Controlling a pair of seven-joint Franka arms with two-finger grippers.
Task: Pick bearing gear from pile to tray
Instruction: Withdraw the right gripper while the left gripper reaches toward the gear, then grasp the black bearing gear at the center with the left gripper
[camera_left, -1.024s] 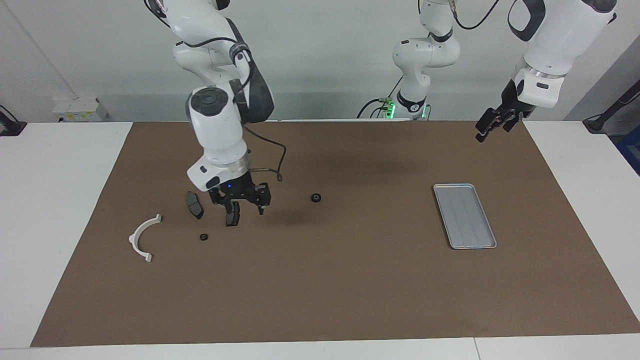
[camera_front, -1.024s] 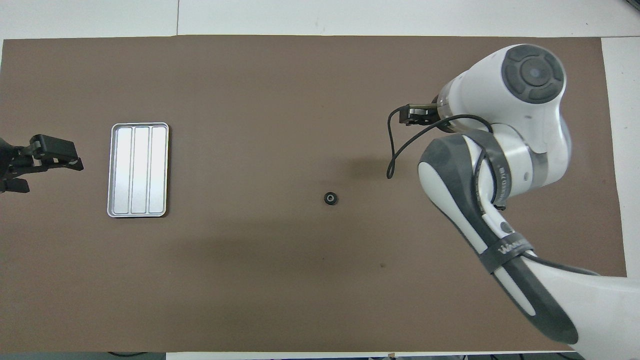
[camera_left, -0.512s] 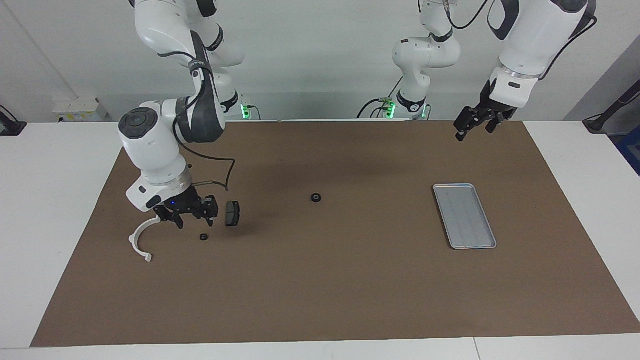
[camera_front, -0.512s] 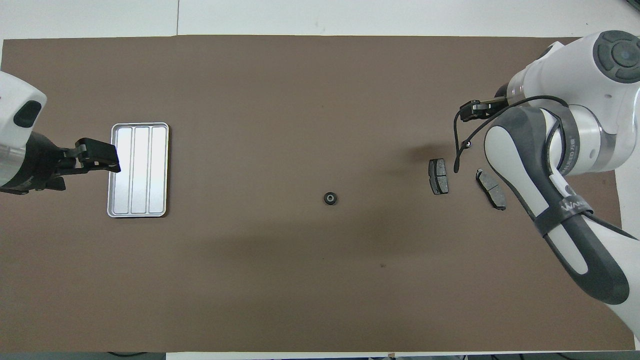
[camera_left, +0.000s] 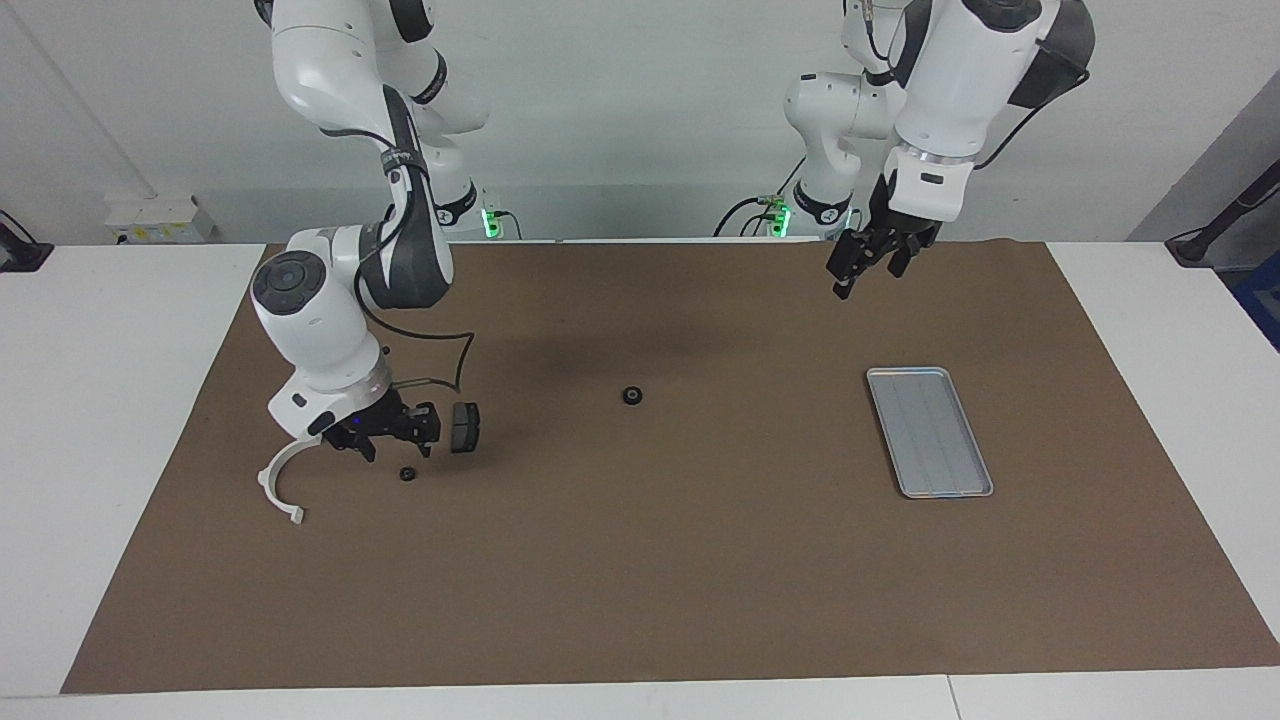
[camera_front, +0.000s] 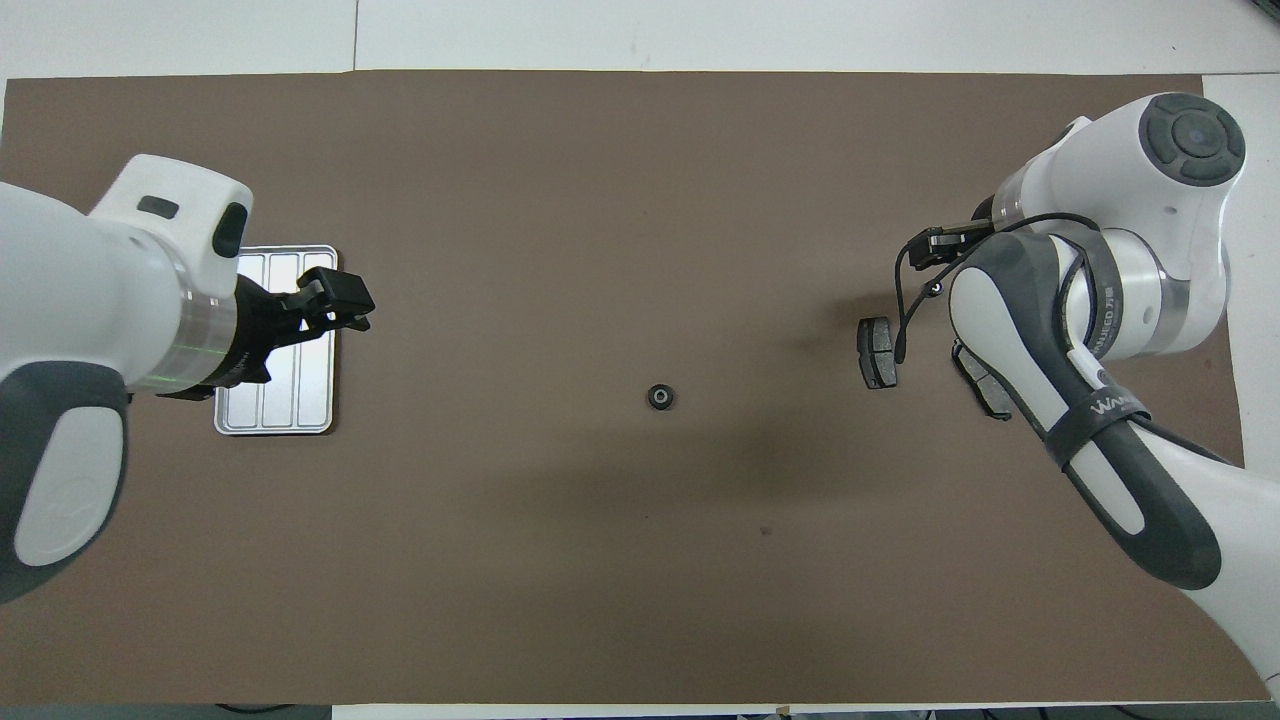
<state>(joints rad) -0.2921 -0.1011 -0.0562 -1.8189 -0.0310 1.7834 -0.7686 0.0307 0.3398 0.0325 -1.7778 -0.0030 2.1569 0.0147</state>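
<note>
A small black gear (camera_left: 407, 473) lies just beside the low, empty, parted right claw (camera_left: 385, 447).

White rounded arm shells, dark grey joint covers, black fingers (camera_left: 430, 425), looping black cable, green base lights

1. The right arm comes down from its base in a folded bend, elbow raised, its white forearm pointing steeply down toward its own end of the table.
2. The right gripper (camera_left: 385, 437) hangs low, just above the surface, wrist tilted slightly; a black cable loops from the wrist.
3. Its fingers stand partly apart, holding nothing.
4. The left arm reaches in high, forearm sloping downward.
5. The left gripper (camera_left: 862, 262) (camera_front: 335, 300) is well up in the air, fingers spread wide and empty, pointing nearly straight down.
</note>
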